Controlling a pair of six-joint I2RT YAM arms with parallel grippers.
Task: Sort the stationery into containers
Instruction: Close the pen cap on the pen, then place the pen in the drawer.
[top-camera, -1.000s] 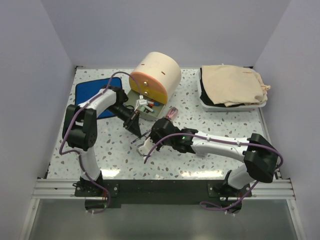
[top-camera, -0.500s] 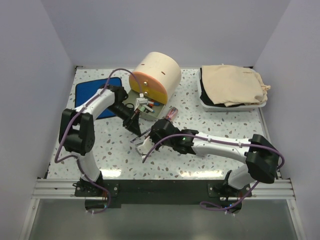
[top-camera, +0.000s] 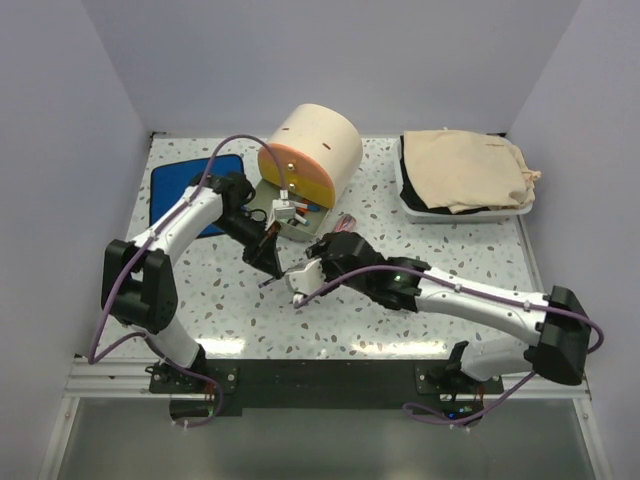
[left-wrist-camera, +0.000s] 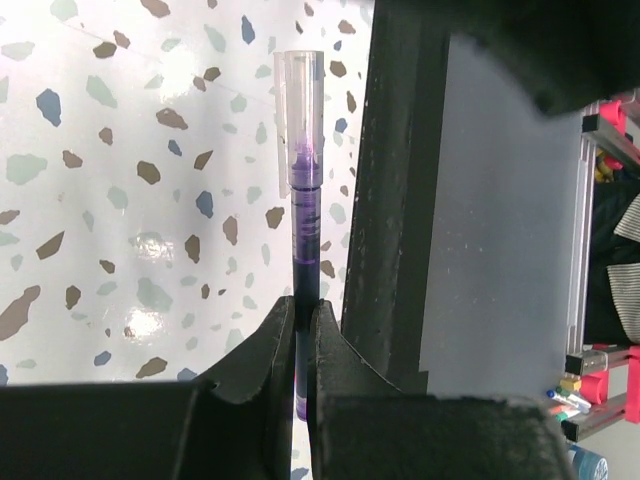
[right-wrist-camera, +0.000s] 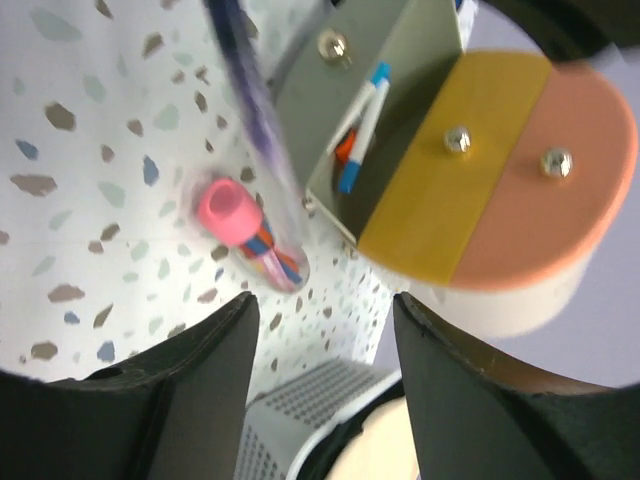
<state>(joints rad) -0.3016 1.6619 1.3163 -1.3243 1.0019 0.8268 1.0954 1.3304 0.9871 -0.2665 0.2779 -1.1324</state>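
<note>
**While the purple pen (left-wrist-camera: 303, 200) is pinched only by its bare end, it is best carried slowly to the grey drawer (right-wrist-camera: 400, 90)**

Because the left gripper (left-wrist-camera: 305, 312) is closed narrowly on the rear of the barrel, the clear-capped length juts free over the table (left-wrist-camera: 120, 200). A quick swing could be expected to lever it loose. The wrist is best turned until the pen lies along the drawer's long side. The pen should then be lowered inside before it is released.

The drawer stands pulled out of the beige wooden cabinet (top-camera: 320, 140), near the middle of the table's far edge. A blue-tipped pen (right-wrist-camera: 362, 120) is already lying in it. The yellow drawer (right-wrist-camera: 470, 150) and the orange drawer (right-wrist-camera: 560, 190) in the same face are shut.

The right gripper (right-wrist-camera: 322, 310) hangs with its jaws wide and nothing between them, close to the drawer on the side towards the table's near edge. It is judged to need keeping out of the left arm's path. A pink-capped transparent tube (right-wrist-camera: 245, 230) lies on the table just beside the drawer's front corner and is not yet sorted.
</note>
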